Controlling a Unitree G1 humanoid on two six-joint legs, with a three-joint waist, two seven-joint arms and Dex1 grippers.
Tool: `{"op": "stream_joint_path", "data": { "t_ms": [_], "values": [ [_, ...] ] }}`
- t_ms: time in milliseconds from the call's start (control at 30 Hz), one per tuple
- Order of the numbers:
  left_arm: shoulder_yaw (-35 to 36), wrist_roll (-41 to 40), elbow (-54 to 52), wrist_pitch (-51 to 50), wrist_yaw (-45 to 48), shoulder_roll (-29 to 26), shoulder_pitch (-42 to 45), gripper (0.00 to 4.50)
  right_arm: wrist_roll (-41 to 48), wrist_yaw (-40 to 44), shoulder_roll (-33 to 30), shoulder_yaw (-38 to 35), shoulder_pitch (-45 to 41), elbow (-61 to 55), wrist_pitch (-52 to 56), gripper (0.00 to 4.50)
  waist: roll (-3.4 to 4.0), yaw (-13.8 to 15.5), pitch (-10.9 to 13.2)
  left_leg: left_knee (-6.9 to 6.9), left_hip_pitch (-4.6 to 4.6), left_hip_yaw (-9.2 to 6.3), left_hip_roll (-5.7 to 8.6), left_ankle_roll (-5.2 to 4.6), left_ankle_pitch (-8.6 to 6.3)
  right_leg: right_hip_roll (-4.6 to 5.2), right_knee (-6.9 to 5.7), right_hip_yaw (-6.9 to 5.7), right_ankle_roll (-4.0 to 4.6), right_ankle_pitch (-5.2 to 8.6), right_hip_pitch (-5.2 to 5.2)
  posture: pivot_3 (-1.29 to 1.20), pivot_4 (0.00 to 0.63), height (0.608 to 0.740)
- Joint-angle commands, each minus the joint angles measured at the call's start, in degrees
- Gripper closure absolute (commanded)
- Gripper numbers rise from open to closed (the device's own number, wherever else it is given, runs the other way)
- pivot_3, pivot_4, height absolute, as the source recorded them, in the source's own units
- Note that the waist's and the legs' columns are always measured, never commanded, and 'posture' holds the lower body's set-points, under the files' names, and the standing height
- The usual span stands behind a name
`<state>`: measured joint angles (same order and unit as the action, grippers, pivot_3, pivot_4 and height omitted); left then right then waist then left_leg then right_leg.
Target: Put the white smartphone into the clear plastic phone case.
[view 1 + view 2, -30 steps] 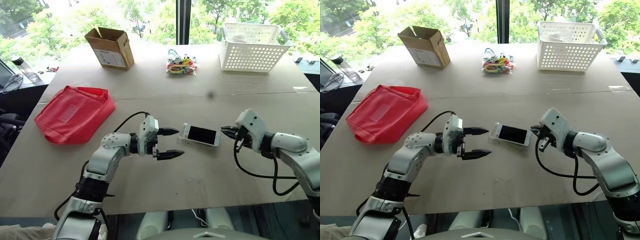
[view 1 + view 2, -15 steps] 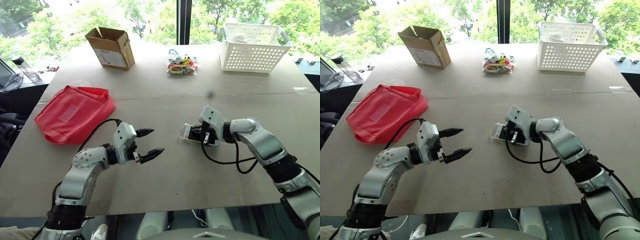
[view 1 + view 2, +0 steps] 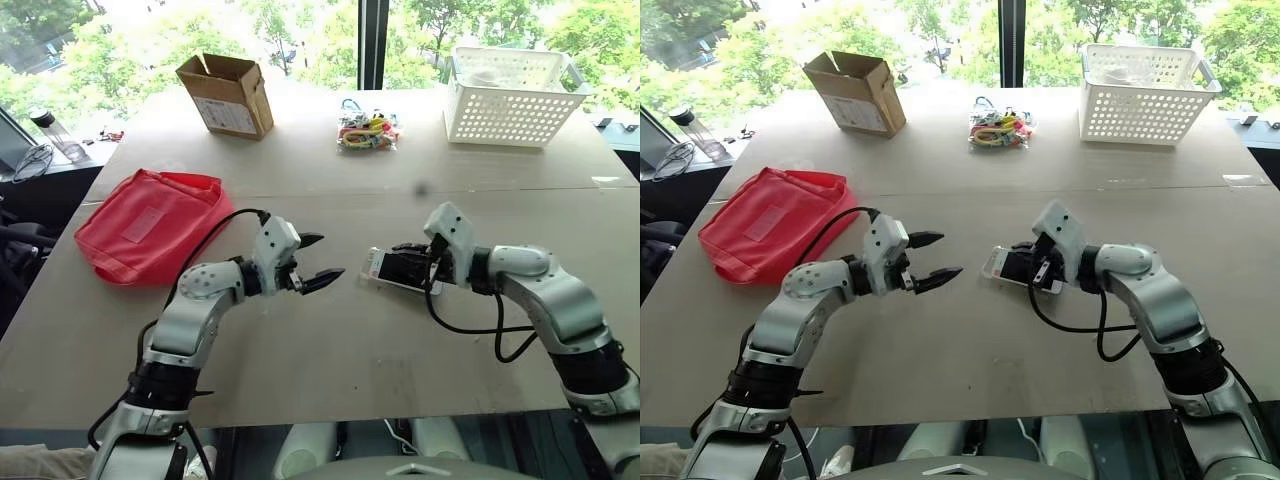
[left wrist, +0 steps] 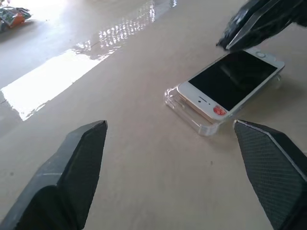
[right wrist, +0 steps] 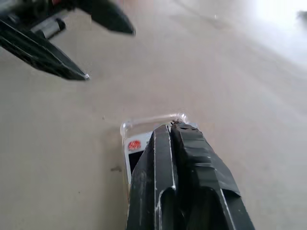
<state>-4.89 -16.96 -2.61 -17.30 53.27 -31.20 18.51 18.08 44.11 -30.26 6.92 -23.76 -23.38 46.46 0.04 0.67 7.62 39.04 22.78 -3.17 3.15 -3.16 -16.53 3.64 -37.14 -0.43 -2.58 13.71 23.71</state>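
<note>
Phone (image 3: pixel 400 270) is seen at the centre of the left eye frame, lying flat on the table (image 3: pixel 330 350) in the case (image 3: pixel 372 268). The right gripper (image 3: pixel 406 247), its fingers pressed together, is held over the phone's middle. The left gripper (image 3: pixel 320 257), fingers apart and holding nothing, is placed just left of the phone without touching it.

From the left wrist, the phone is shown at upper right, sitting tilted in the clear case, whose rim sticks out at the near end.

From the right wrist, the shut fingers are seen at lower centre above the phone.
</note>
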Motion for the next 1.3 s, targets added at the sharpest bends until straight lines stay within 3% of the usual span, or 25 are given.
{"op": "stream_joint_path", "data": {
  "t_ms": [33, 200, 233, 467, 667, 900, 1100, 1300],
  "values": [
    [-3.0, 2.7, 4.4, 0.2, 1.6, -0.2, 5.2, 2.01, 0.7, -3.6, -4.0, -4.4, 4.5, -9.9, 5.4, 4.50, 0.00, 0.2, 0.0, 0.00, 0.01, -0.09, 0.04, 0.00, 0.00, -0.01, 0.03, -0.01, 0.00, 0.00, -0.01, 0.00, 0.150, 0.733],
    [-7.2, 7.4, 13.1, 2.2, 2.2, 1.8, 13.0, 4.32, -3.8, -7.7, -10.4, -2.9, 11.2, -12.8, 7.3, 4.50, -0.03, 0.2, 0.0, 0.02, 0.05, -0.11, 0.13, -0.01, 0.00, 0.01, 0.10, 0.02, 0.00, 0.00, -0.05, 0.00, 0.150, 0.733],
    [-7.8, 8.2, 14.7, 2.8, 2.4, 2.2, 14.0, 4.42, -4.1, -8.3, -10.8, -2.5, 11.8, -12.8, 7.5, 4.50, -0.05, 0.1, 0.0, 0.04, 0.05, -0.11, 0.14, -0.02, 0.00, 0.01, 0.10, 0.02, -0.01, 0.00, -0.05, 0.00, 0.150, 0.733],
    [-12.4, 10.2, 20.9, 5.9, 10.0, 3.7, 17.0, 4.42, -6.8, -9.0, -14.1, 3.1, 11.5, -11.8, 9.3, 4.50, -0.06, -0.5, 0.1, 0.03, -0.01, -0.23, 0.15, -0.01, 0.00, -0.12, 0.04, 0.17, -0.01, 0.00, -0.01, 0.00, 0.150, 0.733],
    [-13.4, 9.7, 18.4, 4.6, 12.8, 4.0, 15.0, 4.42, -5.0, -6.7, -13.4, 5.3, 10.7, -13.4, 8.5, 4.50, -0.08, -0.2, 0.1, 0.05, 0.00, -0.24, 0.16, -0.01, 0.00, -0.10, 0.06, 0.18, -0.01, 0.00, -0.03, 0.00, 0.150, 0.733],
    [-13.4, 9.3, 13.6, 2.4, 13.4, 3.8, 11.2, 4.42, -7.4, -4.1, -11.5, 14.4, 4.2, -10.5, 6.4, 4.50, -0.07, -1.0, 0.1, 0.05, -0.03, -0.29, 0.16, -0.01, 0.01, -0.11, 0.03, 0.18, -0.01, 0.00, -0.03, 0.00, 0.150, 0.733],
    [-10.9, 7.8, 6.0, -5.0, 9.7, 4.7, 8.0, 4.42, -11.7, -1.0, -8.8, 20.9, -1.3, -1.3, 1.1, 4.50, -0.21, -1.8, 0.0, 0.06, -0.22, -0.30, 0.16, -0.01, 0.00, -0.18, -0.07, 0.32, -0.01, 0.00, -0.07, 0.00, 0.150, 0.733],
    [-8.6, 6.8, -3.5, -16.3, 3.3, 6.1, 4.3, 4.42, -16.9, 2.7, -7.1, 21.3, -8.5, 13.8, -9.2, 4.50, -0.33, -1.7, 0.0, 0.04, -0.91, -0.16, 0.16, -0.05, -0.03, -0.20, -0.43, 0.53, -0.01, 0.00, -0.46, 0.00, 0.150, 0.733]
  ]
}}
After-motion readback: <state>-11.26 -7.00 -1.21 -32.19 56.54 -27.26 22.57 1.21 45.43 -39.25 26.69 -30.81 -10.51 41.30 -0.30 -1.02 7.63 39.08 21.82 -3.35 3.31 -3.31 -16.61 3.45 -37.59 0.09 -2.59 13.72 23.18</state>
